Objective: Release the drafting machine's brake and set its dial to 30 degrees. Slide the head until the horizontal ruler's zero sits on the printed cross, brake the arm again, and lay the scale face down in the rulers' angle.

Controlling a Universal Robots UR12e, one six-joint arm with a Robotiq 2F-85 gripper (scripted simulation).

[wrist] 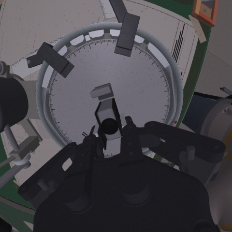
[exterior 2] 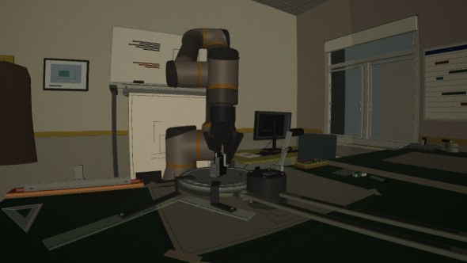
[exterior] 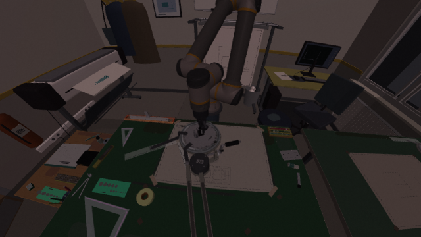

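The drafting machine's round dial head (exterior: 199, 140) (exterior 2: 213, 182) (wrist: 108, 89) sits on the taped drawing sheet (exterior: 215, 159), with its long ruler (exterior: 149, 149) (exterior 2: 107, 222) reaching left and a shorter ruler (exterior 2: 221, 208) toward the front. A black elbow hub (exterior: 199, 163) (exterior 2: 266, 183) with two arm bars (exterior: 197, 204) stands just in front of the head. A black-tipped brake lever (exterior: 232, 143) (exterior 2: 291, 138) sticks out on the right. The scale (exterior: 149, 118) (exterior 2: 75, 185) rests in an orange tray at the board's far left edge. My gripper (exterior: 200, 130) (exterior 2: 219, 164) (wrist: 110, 131) is straight above the dial's centre, closed around the dial's upright grip handle (wrist: 108, 120).
A tape roll (exterior: 145, 196), green templates (exterior: 111, 187), set squares (exterior: 126, 135) (exterior 2: 23, 216) and a pen (exterior: 298, 180) lie on the green board around the sheet. A second board (exterior: 378, 177) stands to the right, a plotter (exterior: 72, 79) to the left.
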